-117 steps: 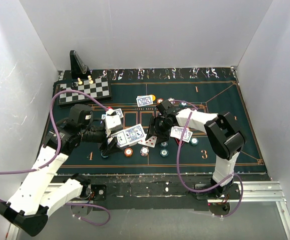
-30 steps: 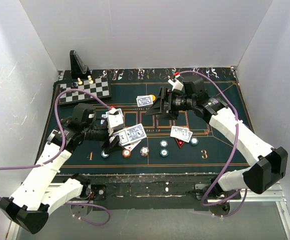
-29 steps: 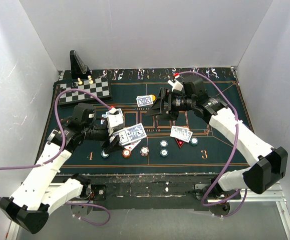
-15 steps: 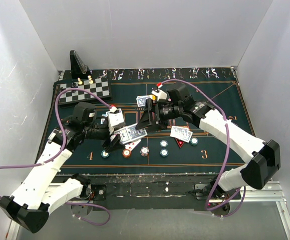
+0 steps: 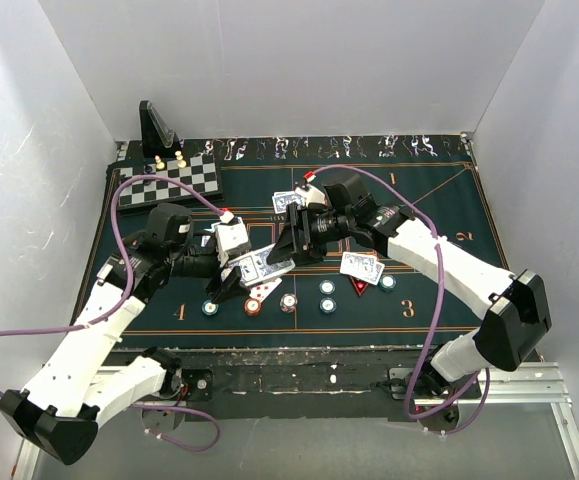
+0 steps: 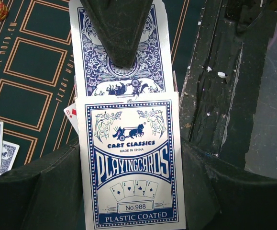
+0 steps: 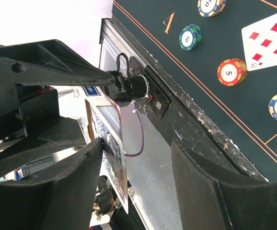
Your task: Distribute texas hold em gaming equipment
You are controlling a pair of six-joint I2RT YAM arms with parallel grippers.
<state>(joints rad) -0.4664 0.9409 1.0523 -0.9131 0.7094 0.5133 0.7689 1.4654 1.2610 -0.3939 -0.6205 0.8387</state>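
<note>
My left gripper (image 5: pixel 237 278) (image 6: pixel 131 187) is shut on a blue-and-white playing card pack (image 6: pixel 131 167) (image 5: pixel 261 268), held above the mat's front left. A blue-backed card (image 6: pixel 150 62) sticks out of the pack. My right gripper (image 5: pixel 289 248) (image 7: pixel 137 158) has reached that card. Its jaws are open, and the card's edge (image 7: pixel 113 160) rests against one finger (image 7: pixel 76 172). More cards (image 5: pixel 362 267) lie at mid-right and others (image 5: pixel 289 201) at the back. Poker chips (image 5: pixel 254 304) (image 7: pixel 232 72) and a red triangle marker (image 5: pixel 357 286) sit along the front.
The chessboard (image 5: pixel 169 180) with pawns and the black stand (image 5: pixel 156 128) are at the back left. A face-up red card (image 5: pixel 265 290) (image 7: pixel 270 38) lies under the held pack. White walls enclose the green mat (image 5: pixel 439 220). The scuffed table edge (image 7: pixel 210 129) runs along the front.
My right arm rose from the middle of the mat to the pack in my left gripper, and its jaws have narrowed a little. The left gripper stayed put.
</note>
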